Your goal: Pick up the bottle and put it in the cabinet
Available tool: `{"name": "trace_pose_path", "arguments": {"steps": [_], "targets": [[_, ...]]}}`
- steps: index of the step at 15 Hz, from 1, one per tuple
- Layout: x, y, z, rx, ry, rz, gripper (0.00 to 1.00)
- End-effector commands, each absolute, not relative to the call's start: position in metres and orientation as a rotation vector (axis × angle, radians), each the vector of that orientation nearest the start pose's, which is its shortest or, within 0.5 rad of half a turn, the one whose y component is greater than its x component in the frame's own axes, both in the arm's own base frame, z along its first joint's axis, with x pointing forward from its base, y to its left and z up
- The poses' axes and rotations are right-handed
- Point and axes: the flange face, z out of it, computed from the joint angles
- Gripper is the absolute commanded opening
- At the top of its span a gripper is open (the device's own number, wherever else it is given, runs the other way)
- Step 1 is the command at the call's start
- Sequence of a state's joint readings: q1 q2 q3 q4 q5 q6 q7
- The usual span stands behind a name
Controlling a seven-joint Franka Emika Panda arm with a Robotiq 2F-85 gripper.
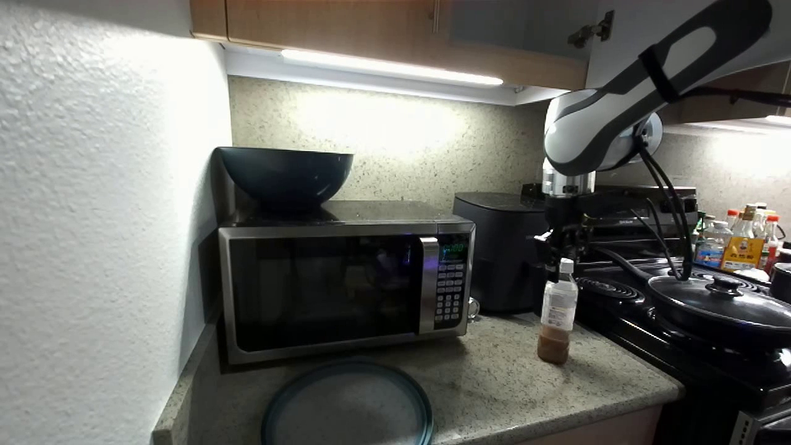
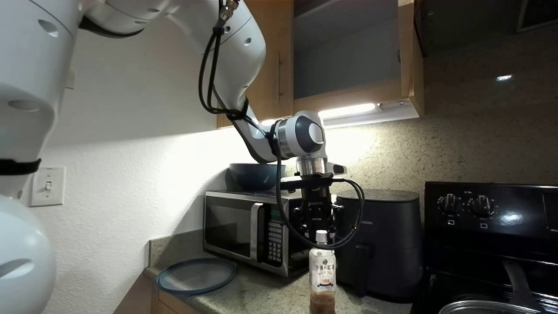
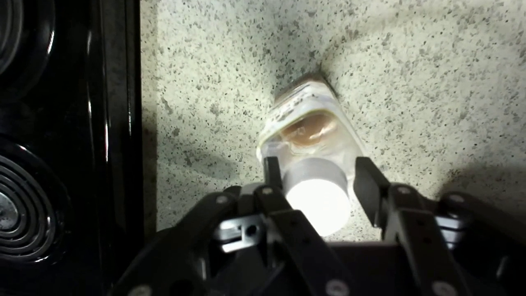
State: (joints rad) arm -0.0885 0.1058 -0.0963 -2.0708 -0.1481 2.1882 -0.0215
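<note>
The clear plastic bottle with a white cap, pale label and brown liquid stands on the counter; it shows in both exterior views (image 1: pixel 559 309) (image 2: pixel 322 272) and in the wrist view (image 3: pixel 310 129). My gripper (image 1: pixel 561 256) points down at the bottle's top; it also shows in an exterior view (image 2: pixel 318 226). In the wrist view its fingers (image 3: pixel 317 166) are apart on either side of the cap, with a gap at the right finger. The left finger is close to the cap; contact is unclear. The wooden upper cabinet (image 1: pixel 340 25) (image 2: pixel 348 92) hangs above, one door open, its grey inside visible.
A microwave (image 1: pixel 346 290) with a dark bowl (image 1: pixel 284 176) on top stands near the bottle. A black air fryer (image 2: pixel 379 244) is behind it. A round blue-rimmed lid (image 1: pixel 426 414) lies on the counter (image 1: pixel 494 395). A stove with a covered pan (image 1: pixel 717 309) is beside the counter.
</note>
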Motion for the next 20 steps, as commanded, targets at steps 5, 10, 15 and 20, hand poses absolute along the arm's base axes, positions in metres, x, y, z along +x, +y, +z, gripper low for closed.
{"name": "trace_pose_path", "arguments": {"steps": [5,10,15,20], "targets": [[0.558,-0.114,0.388,-3.261,0.152,-0.014,0.15],[0.542,-0.114,0.404,-3.285,0.354,0.018,0.14],[0.515,-0.11,0.431,-3.281,0.539,-0.06,0.14],[0.468,-0.103,0.488,-3.185,0.762,-0.321,0.14]]}}
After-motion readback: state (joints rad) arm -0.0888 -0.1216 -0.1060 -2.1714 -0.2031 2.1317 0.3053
